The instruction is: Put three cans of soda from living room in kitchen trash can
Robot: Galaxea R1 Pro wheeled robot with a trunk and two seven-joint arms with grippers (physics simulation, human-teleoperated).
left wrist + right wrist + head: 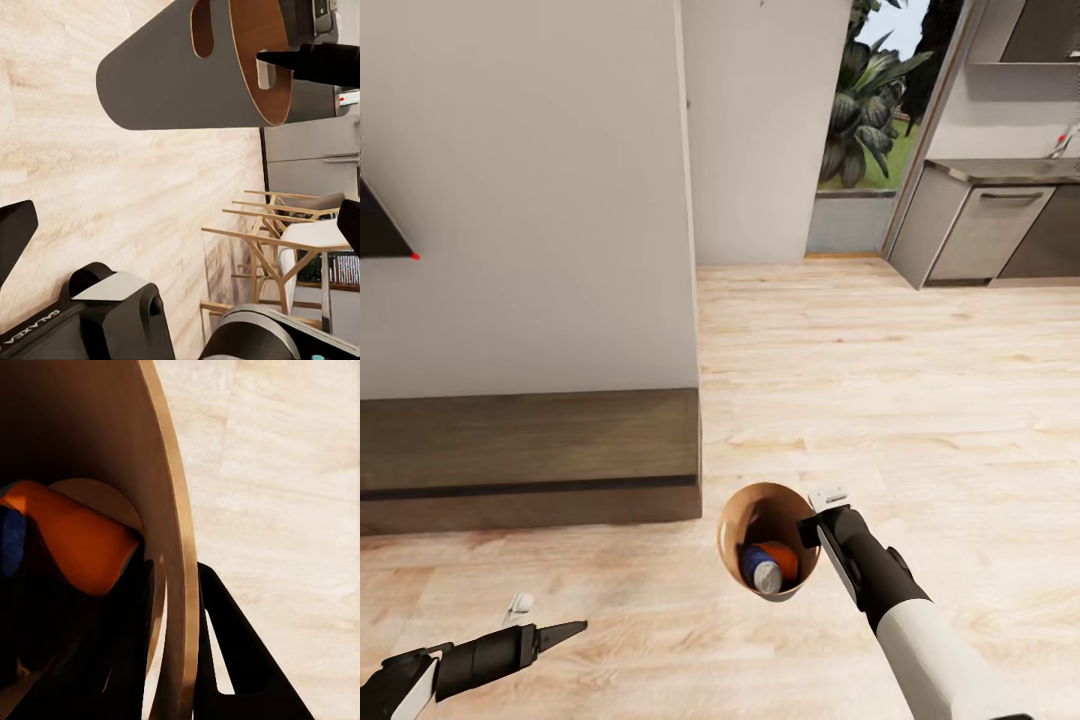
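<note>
The right gripper (818,530) pinches the wall of the tash can (735,525), one finger inside the rim and one outside, as the right wrist view shows with the thin brown wall (180,585) running between the two dark fingers (240,652). The bin is held low over the light wood floor (920,400), its open mouth facing up toward the head camera. Inside it lie a dark blue can of soda (760,570) with its silvery top showing and an orange can of soda (785,558) just beside it, touching; the right wrist view shows an orange can (82,547) resting against the bin's bottom and a sliver of blue (11,540) next to it. Whether a third can lies beneath them I cannot tell. The left gripper (565,631) sits low at the left of the head view, its fingers spread apart and holding nothing, well apart from the bin; its wrist camera looks at the bin's grey-shaded outer wall (172,82) with a handle slot. To the left of the bin stands a long low dark-wood cabinet (530,455) against a white wall (530,200), its corner near the bin. A corner of a black television (380,225) hangs on that wall. Ahead, across the open floor, are grey kitchen cabinets (990,230) and a glass door with plants (865,110) behind it. The left wrist view also shows wooden chairs (262,240).
</note>
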